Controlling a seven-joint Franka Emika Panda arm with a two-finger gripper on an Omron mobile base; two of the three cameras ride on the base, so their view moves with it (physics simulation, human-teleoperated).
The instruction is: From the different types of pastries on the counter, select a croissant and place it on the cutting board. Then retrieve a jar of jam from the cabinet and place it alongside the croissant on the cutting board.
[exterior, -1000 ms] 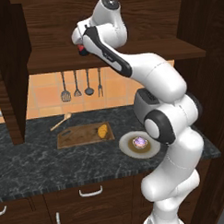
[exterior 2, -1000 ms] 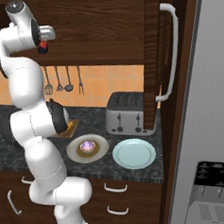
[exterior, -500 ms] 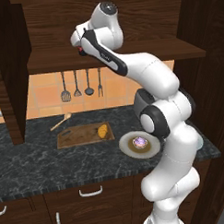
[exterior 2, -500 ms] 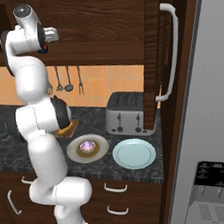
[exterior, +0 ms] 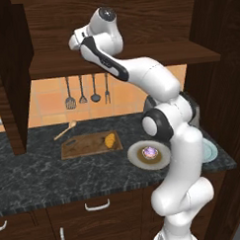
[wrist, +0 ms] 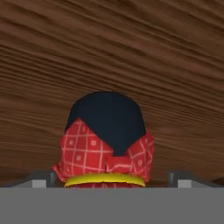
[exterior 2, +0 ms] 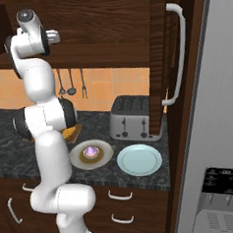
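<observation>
The jar of jam (wrist: 107, 127), dark-bodied with a red checked cover and a yellow band, stands close in front of the hand against the cabinet's wood-grain back panel (wrist: 131, 48). My gripper (wrist: 111, 179) is open, one fingertip on each side of the jar and neither pressed against it. The hand (exterior: 74, 42) is raised to the cabinet shelf (exterior: 153, 54). The golden croissant (exterior: 110, 140) lies at the right end of the cutting board (exterior: 83, 147) on the dark counter (exterior: 40, 177). A round purple-topped pastry (exterior: 150, 152) sits on a brown plate (exterior: 136, 158).
A wooden spoon (exterior: 65, 130) lies behind the board and utensils (exterior: 82, 89) hang on the orange wall. To the right are a toaster (exterior 2: 136, 118), a light blue plate (exterior 2: 139, 159) and a tall cabinet door with a white handle (exterior 2: 178, 50).
The hand has edged further in over the cabinet shelf while the elbow swung. The jaws stayed open, and the croissant, board and plates have not moved.
</observation>
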